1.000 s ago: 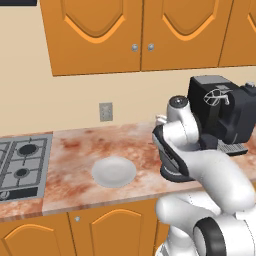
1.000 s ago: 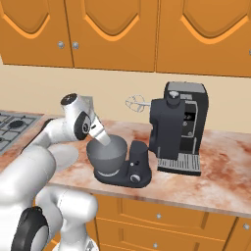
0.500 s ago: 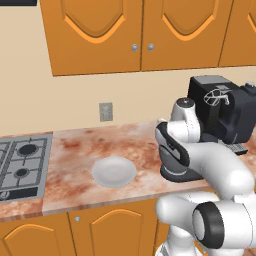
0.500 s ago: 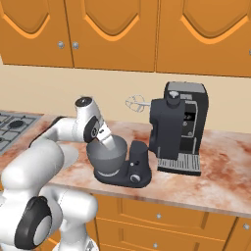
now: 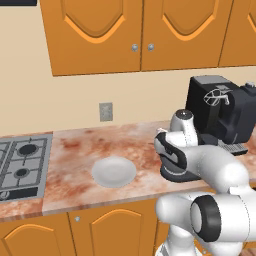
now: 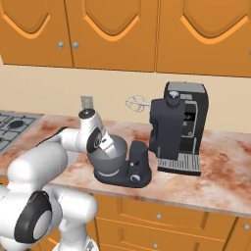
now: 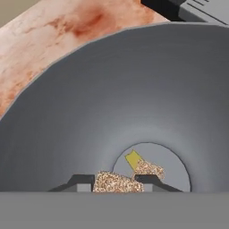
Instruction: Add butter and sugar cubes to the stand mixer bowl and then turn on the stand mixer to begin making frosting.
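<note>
**A:** Your claw (image 7: 117, 182) is down inside the stand mixer bowl (image 7: 80, 103), with a speckled sugar cube (image 7: 117, 183) pinched between the two dark fingertips (image 7: 80, 181). Why hold it so low rather than drop it from the rim?

**B:** My guess is that a short drop keeps the cube from bouncing out, and the steep grey wall would funnel it to the flat bottom anyway. Look there: the butter (image 7: 133, 159) lies on the bowl's floor with the other sugar cube (image 7: 149, 169) touching it.

**A:** So you have two of the three pieces already in.

**B:** It looks that way. You'd need to let the fingers part, then lift clear before anything turns.

**A:** Where does the bowl sit?

**B:** On the flat base of the stand mixer (image 6: 132, 169), on the counter (image 5: 75, 145) just beside the black coffee machine (image 6: 180, 128). The mixer's head seems tilted back, with the whisk (image 6: 136, 103) up in the air, which is probably why your arm can get into the bowl at all.

**A:** And the white plate (image 5: 114, 171)?

**B:** It sits bare, well apart from the mixer, between it and the stove (image 5: 22, 162). You likely have nothing left to fetch from it.
</note>
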### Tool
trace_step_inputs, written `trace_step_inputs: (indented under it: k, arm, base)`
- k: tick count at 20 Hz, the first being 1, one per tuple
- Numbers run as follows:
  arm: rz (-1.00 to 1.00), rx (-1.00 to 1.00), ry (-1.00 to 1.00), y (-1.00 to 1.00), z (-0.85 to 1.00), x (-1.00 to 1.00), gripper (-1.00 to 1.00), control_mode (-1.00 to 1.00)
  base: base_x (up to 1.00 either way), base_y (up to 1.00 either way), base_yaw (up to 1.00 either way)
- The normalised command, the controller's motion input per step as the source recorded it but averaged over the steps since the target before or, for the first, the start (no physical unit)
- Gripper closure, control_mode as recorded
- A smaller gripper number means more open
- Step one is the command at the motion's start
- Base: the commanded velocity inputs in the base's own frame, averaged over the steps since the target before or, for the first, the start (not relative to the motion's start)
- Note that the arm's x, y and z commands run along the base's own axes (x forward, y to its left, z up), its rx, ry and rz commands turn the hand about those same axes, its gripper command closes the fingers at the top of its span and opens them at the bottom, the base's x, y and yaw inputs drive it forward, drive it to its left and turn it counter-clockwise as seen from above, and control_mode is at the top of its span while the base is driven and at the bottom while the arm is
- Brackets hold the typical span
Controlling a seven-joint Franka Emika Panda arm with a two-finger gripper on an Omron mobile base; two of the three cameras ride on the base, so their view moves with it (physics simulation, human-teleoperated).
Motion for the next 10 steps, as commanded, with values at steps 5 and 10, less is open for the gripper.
trace_step_inputs:
  k: [5,10]
  arm:
    - [0.02,0.0,0.0,0.0,-0.06,0.1,1.0,-1.0]
    - [0.0,0.0,0.0,0.0,-0.01,0.01,-1.0,-1.0]
  base:
    - [0.0,0.0,0.0]
    - [0.0,0.0,0.0]
